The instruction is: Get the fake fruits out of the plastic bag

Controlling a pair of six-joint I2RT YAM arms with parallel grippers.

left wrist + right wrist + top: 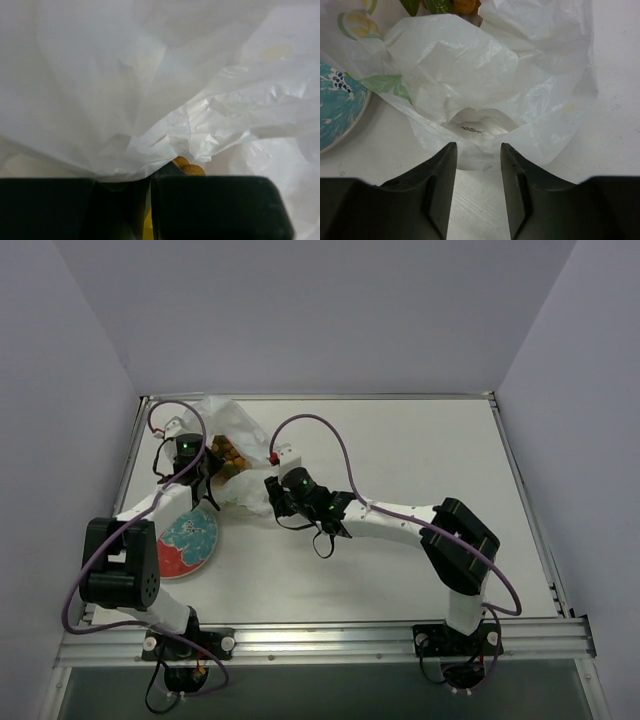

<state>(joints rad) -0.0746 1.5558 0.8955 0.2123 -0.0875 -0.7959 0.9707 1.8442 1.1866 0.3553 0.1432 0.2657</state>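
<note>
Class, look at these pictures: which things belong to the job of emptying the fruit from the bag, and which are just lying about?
Part of the job:
- plastic bag
- fake fruits, inside the bag
- left gripper, shut at the bag
- right gripper, open, facing the bag

Just lying about:
- plate, beside the bag

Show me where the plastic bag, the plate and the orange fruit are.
plastic bag (470,65), right wrist view, crumpled front fold
plate (335,112), right wrist view, teal centre
orange fruit (231,452), top view, part showing in the bag's mouth
</note>
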